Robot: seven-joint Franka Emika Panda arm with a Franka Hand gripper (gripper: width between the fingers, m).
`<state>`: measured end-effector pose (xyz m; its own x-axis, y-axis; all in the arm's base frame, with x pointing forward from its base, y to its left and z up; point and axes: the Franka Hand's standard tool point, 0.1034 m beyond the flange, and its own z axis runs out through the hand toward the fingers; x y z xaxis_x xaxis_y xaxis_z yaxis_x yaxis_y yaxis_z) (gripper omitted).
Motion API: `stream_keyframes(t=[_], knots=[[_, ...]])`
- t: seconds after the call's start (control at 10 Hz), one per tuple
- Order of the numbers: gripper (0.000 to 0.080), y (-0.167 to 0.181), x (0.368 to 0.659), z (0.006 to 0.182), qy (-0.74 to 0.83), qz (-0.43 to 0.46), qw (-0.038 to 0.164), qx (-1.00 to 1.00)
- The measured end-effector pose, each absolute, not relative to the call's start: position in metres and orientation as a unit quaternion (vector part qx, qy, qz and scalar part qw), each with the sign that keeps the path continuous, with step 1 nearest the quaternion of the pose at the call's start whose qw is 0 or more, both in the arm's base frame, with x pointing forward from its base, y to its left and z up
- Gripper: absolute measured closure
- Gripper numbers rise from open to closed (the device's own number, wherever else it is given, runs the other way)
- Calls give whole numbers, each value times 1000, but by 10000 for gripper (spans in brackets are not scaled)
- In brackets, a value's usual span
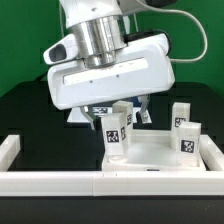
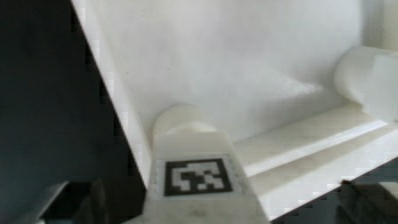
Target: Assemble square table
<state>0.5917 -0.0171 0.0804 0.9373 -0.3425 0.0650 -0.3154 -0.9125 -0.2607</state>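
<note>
Under the end effector, grip open, an upright leg on the flat tabletop.

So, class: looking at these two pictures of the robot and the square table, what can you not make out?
- Gripper: exterior view, the arm's white housing hides most of it; still, it is visibly open.
- Tabletop: exterior view, legs and the rail cover parts.
- Leg: wrist view, cut off by the frame edge.
- Fingertips: wrist view, only dark blurs at the edge.

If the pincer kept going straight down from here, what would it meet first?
Probably the tagged leg standing on the slab: the wrist view looks right down at it. The pincer is mostly hidden, so depth is unclear.
</note>
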Motion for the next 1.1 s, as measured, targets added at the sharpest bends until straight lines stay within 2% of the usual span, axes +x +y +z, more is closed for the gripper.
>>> stream_keyframes(t=[0.1, 0.2, 0.3, 0.4, 0.5, 0.8, 1.1], knots=[[151, -17, 591, 80, 170, -54, 124, -976], [276, -17, 591, 80, 178, -53, 125, -975], [276, -17, 591, 79, 180, -52, 125, -974], [475, -16, 591, 79, 212, -48, 127, -968], [509, -16, 591, 79, 249, -43, 129, -959], [509, -15, 591, 79, 329, -32, 132, -934], [509, 5, 611, 78, 523, 12, 145, -839]])
